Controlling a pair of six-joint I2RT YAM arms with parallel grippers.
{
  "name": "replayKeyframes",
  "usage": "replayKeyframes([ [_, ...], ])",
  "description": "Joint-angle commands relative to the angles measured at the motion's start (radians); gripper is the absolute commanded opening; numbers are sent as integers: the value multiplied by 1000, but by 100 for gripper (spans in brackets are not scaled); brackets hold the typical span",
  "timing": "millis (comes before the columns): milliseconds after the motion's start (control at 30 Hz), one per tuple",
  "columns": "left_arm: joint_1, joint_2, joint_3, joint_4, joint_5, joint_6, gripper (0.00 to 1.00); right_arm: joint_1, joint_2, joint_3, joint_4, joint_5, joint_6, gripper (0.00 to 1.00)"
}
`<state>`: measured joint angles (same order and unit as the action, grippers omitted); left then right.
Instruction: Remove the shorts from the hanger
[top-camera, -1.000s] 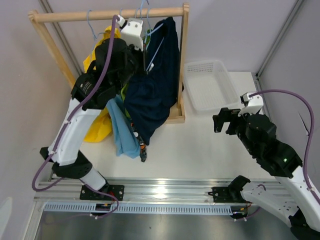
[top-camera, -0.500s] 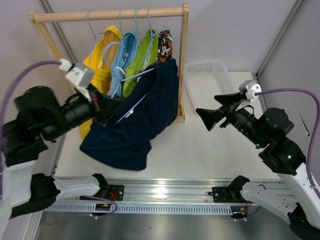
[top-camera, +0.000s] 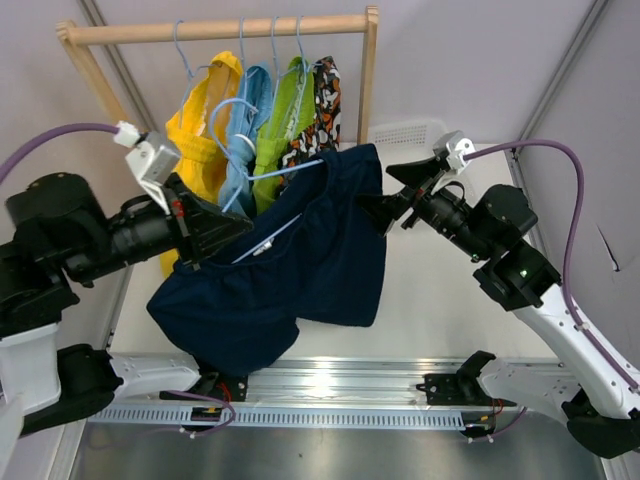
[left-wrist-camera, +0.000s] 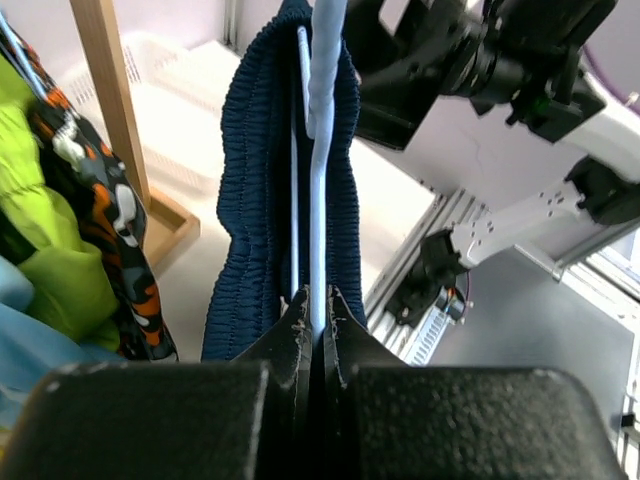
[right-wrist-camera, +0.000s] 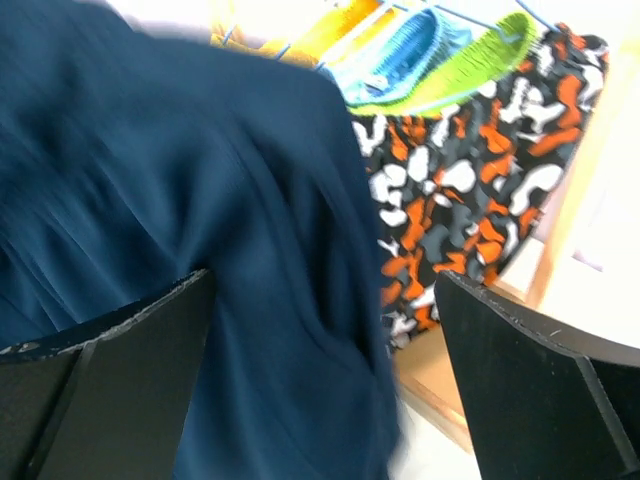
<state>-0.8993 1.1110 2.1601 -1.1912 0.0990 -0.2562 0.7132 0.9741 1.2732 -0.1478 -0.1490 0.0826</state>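
My left gripper (left-wrist-camera: 312, 310) is pinched tight on the pale blue hanger (left-wrist-camera: 322, 150), whose far end is buried in the waistband of the navy shorts (top-camera: 300, 270), which hang clear of the rack (top-camera: 220, 28). My right gripper (right-wrist-camera: 322, 283) stands wide at the shorts' edge. Blur hides whether it touches cloth.

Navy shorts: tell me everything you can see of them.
The navy shorts are soft, dark blue fabric with a ruched elastic waistband, stretched over a pale blue hanger. They are held clear of the rack, tilted, legs drooping loose above the table. The left gripper is shut on the hanger wire beside the waistband. The open right gripper sits at their upper corner, not closed.
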Motion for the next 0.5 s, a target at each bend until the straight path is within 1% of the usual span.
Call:
replayKeyframes([
  [0, -6, -8, -35, 108, 44, -14, 0, 14, 23, 11, 170, -44, 46, 99],
  [67, -6, -13, -72, 136, 53, -21, 0, 15, 37, 0, 200, -55, 60, 99],
  [100, -6, -19, -77, 145, 57, -23, 0, 17, 41, -6, 209, -63, 63, 97],
  [133, -6, -19, -83, 156, 62, -23, 0, 17, 52, -11, 215, -81, 69, 74],
  [167, -6, -20, -82, 157, 59, -25, 0, 17, 57, -14, 212, -90, 69, 47],
  [200, -6, -20, -82, 153, 53, -25, 0, 19, 61, -14, 205, -98, 68, 0],
  [333, -6, -16, -48, 125, 15, -17, 0, 15, 43, -49, 195, -57, 60, 0],
  [467, -4, -16, -31, 94, -27, -8, 0, 2, -23, -97, 186, -11, 54, 0],
])
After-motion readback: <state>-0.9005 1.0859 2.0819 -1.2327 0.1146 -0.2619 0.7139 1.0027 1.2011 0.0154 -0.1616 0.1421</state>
